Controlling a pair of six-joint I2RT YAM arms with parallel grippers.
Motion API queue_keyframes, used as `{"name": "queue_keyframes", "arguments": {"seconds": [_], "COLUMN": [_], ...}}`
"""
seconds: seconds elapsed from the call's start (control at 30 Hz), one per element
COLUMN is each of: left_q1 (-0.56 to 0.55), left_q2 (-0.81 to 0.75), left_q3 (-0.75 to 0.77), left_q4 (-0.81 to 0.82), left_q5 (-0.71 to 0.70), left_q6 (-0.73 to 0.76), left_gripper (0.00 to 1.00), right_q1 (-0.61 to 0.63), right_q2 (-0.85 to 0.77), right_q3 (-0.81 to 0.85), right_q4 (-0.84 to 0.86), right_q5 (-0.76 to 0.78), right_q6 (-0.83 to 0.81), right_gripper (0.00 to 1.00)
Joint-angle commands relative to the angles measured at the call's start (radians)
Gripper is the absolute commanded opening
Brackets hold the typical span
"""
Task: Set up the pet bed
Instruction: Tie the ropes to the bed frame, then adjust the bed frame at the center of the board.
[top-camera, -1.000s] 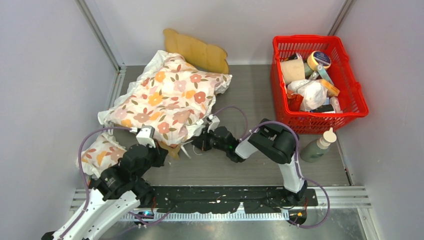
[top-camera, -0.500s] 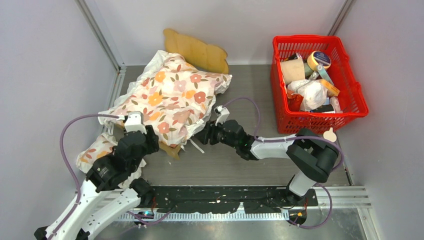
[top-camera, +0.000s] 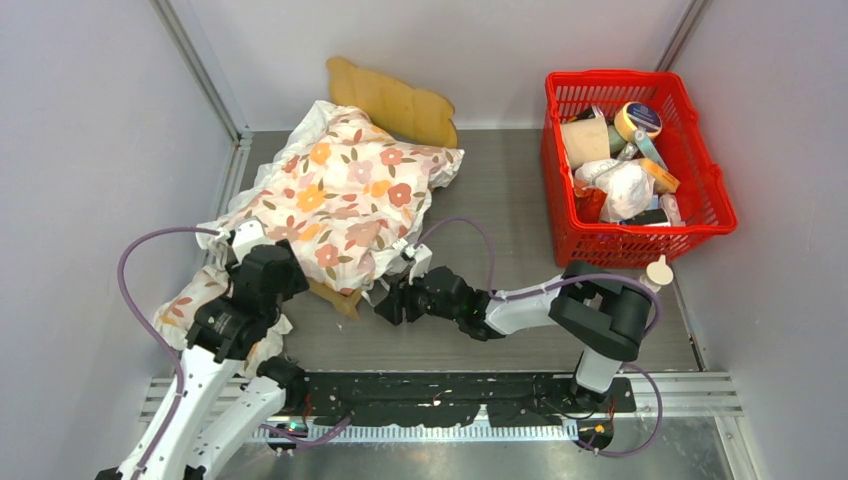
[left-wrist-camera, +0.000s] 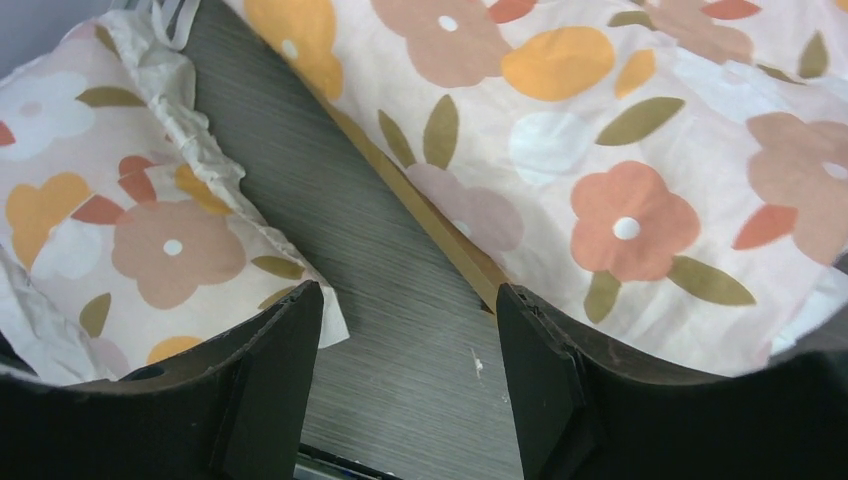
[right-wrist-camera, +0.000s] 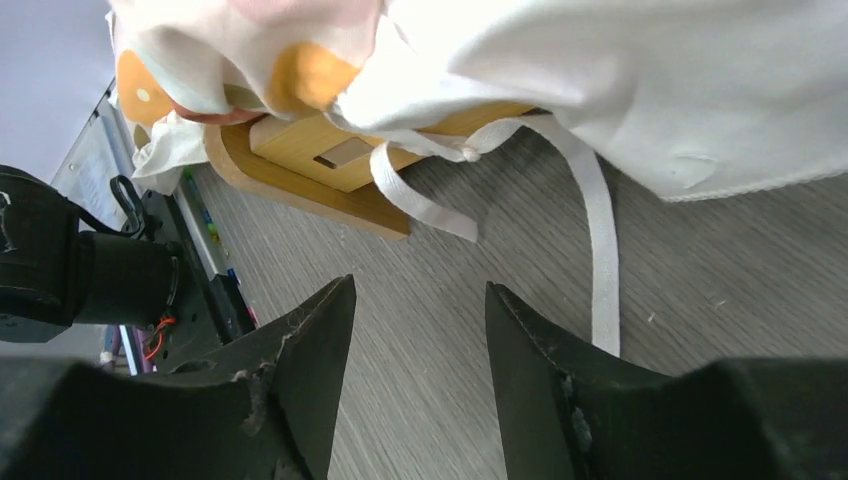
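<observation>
Top external view: the pet bed (top-camera: 395, 103) sits left of centre, mostly buried under the floral cushion (top-camera: 340, 195), which lies crooked, so we judge the setup unfinished. Our left gripper (left-wrist-camera: 408, 330) hangs over the side rail (left-wrist-camera: 440, 235) and our right gripper (right-wrist-camera: 418, 320) near the footboard (right-wrist-camera: 320, 195). Both have jaws apart and hold nothing.

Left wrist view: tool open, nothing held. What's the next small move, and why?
Probably lower the left tool onto the near edge of the large floral cushion and close on it: it lies crooked on the pet bed, over the rail that peeks from under the cushion, and the open tool sits above it.
</observation>
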Motion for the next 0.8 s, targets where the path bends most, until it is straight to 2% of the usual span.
{"name": "queue_keyframes", "arguments": {"seconds": [0.0, 0.17, 0.3, 0.53, 0.67, 0.77], "left_q1": [0.054, 0.115, 0.122, 0.123, 0.123, 0.123], "left_q2": [0.023, 0.047, 0.076, 0.172, 0.16, 0.185], "left_q3": [-0.034, -0.066, -0.105, -0.138, -0.253, -0.289], "left_q4": [0.027, 0.1, 0.192, 0.145, 0.288, 0.325], "left_q5": [-0.067, 0.004, 0.069, 0.071, 0.104, 0.134], "left_q6": [-0.081, -0.183, -0.256, -0.4, -0.454, -0.471], "left_gripper": [0.68, 0.68, 0.67, 0.65, 0.57, 0.52], "right_q1": [0.006, -0.005, -0.065, -0.199, -0.271, -0.327], "right_q2": [-0.146, -0.385, -0.442, -0.442, -0.356, -0.284], "right_q3": [0.045, 0.187, 0.326, 0.412, 0.49, 0.561], "right_q4": [-0.075, -0.487, -0.717, -0.699, -0.713, -0.732], "right_q5": [0.067, 0.31, 0.391, 0.332, 0.314, 0.29], "right_q6": [-0.046, -0.218, -0.334, -0.441, -0.493, -0.502], "right_gripper": [0.59, 0.64, 0.66, 0.66, 0.67, 0.67]}}
